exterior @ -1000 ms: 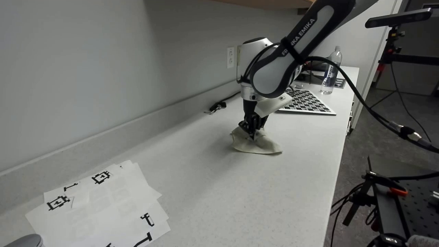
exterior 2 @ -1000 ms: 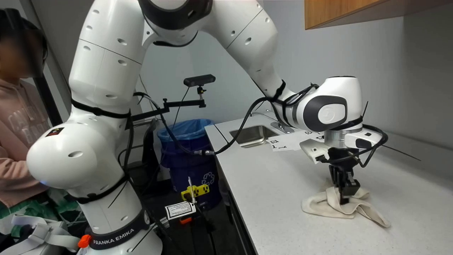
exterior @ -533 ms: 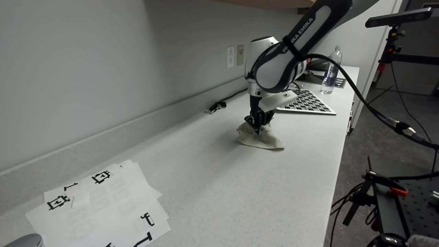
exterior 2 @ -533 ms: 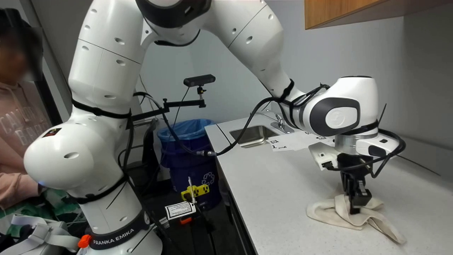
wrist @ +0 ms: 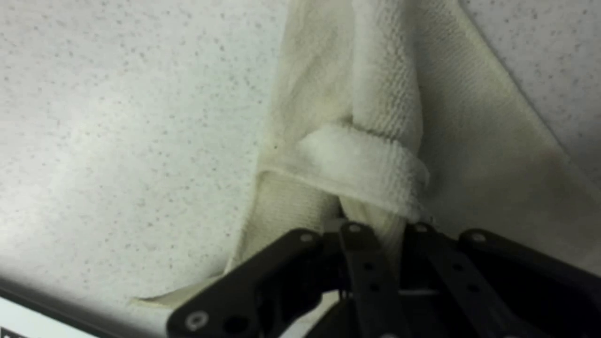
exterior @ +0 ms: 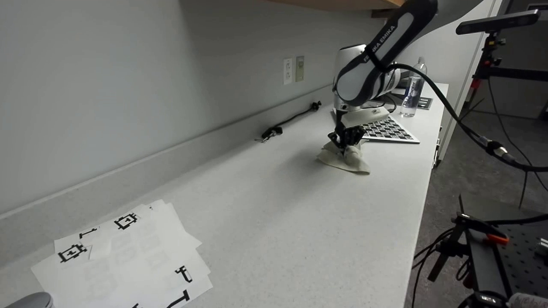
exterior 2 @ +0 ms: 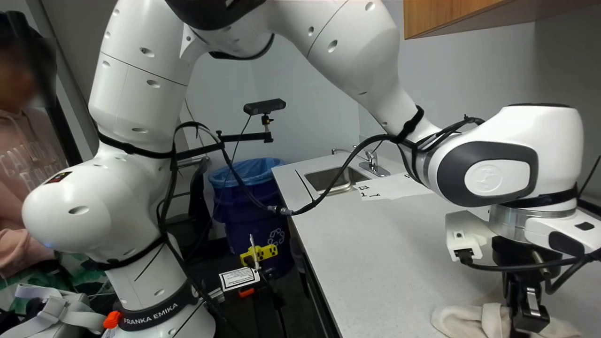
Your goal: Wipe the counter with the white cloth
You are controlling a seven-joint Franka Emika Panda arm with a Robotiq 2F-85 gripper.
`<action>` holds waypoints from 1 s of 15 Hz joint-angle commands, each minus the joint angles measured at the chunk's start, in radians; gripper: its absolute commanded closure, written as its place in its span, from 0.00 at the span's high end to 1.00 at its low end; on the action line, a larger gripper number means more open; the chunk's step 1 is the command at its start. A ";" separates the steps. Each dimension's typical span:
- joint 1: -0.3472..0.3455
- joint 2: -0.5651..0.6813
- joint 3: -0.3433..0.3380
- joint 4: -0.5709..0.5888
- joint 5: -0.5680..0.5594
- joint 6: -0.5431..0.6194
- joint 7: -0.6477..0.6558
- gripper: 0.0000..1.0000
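Note:
The off-white cloth (exterior: 340,161) lies crumpled on the pale speckled counter (exterior: 257,239). It shows at the bottom edge of an exterior view (exterior 2: 458,321), partly cut off. In the wrist view the cloth (wrist: 371,164) is folded and bunched, with its edges spread flat on the counter (wrist: 117,117). My gripper (exterior: 343,149) points down and is shut on a bunched fold of the cloth. The wrist view shows the fold between the two dark fingers of the gripper (wrist: 389,230). The very fingertips are hidden by the cloth.
A checkered board (exterior: 387,128) lies just behind the gripper, with a water bottle (exterior: 413,92) beyond it. A cable with keys (exterior: 272,133) lies by the wall. Printed papers (exterior: 124,256) and a sink (exterior 2: 335,180) are at the far end. A wooden cabinet (exterior 2: 450,19) hangs above.
My gripper has dragged the cloth along the counter toward the checkered board and away from the papers. The cloth stays on the surface and in the gripper.

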 commanded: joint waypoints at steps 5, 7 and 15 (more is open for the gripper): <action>0.038 0.028 0.046 0.031 0.017 -0.018 0.017 0.03; 0.068 0.023 0.074 0.027 0.009 -0.017 0.007 0.03; 0.179 -0.006 0.153 -0.020 -0.036 -0.011 -0.055 0.03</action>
